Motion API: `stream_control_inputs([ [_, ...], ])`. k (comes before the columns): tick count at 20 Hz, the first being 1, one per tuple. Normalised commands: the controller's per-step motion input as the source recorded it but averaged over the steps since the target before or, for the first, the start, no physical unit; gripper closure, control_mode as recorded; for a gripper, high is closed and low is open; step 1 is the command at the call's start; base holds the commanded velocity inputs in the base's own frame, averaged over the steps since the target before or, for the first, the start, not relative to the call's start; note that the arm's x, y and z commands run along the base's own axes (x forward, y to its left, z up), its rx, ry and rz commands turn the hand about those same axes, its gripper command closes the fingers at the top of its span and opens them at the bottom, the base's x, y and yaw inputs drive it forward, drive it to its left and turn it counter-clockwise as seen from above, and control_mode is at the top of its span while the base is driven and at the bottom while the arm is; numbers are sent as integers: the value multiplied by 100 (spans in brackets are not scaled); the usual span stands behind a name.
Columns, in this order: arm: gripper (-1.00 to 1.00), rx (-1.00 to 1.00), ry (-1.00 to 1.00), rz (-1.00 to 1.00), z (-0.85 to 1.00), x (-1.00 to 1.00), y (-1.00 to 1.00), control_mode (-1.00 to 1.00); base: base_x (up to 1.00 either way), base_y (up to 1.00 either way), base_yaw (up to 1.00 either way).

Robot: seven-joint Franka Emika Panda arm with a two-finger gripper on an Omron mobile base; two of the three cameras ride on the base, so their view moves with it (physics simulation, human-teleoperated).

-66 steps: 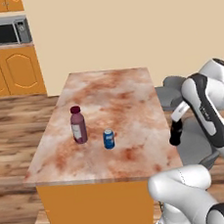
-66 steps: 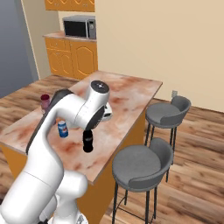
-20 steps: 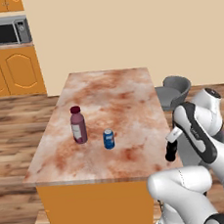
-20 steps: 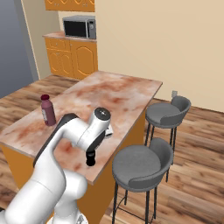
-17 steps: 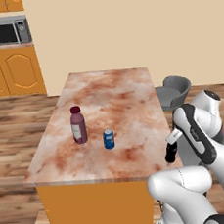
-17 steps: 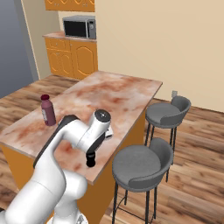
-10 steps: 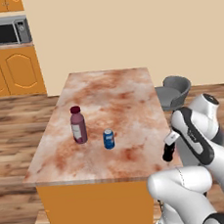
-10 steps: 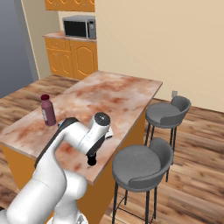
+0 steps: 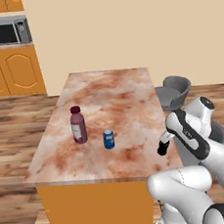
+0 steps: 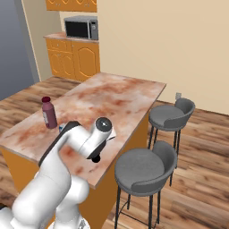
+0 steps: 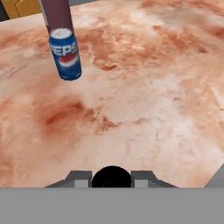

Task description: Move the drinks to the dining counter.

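Drinks upright on marbled tabletop [image 9: 116, 91]; pincer [image 9: 162, 151] closed around a dark bottle.
Maroon cylindrical bottle [image 9: 77, 125], red cap up, and shorter glossy blue can [image 9: 108, 139] stood side by side near the left long edge, long axes vertical; pincer hung at the right edge.

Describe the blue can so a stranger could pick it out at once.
Find the dining counter, the free-standing island with a reddish marbled top and orange base. Near its front end two drinks stand upright, close together. The blue can is the shorter one with white markings, beside the taller maroon bottle with a red cap.
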Motion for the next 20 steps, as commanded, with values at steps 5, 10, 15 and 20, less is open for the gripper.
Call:
stream_control_inputs([
  [5, 100, 0, 0, 0, 0, 32, 0, -100, 0, 0, 0],
  [10, 100, 0, 0, 0, -5, 21, 0, -100, 0, 0, 0],
  [15, 100, 0, 0, 0, -21, 12, 0, -100, 0, 0, 0],
  [20, 100, 0, 0, 0, -24, 15, 3, -100, 0, 0, 0],
])
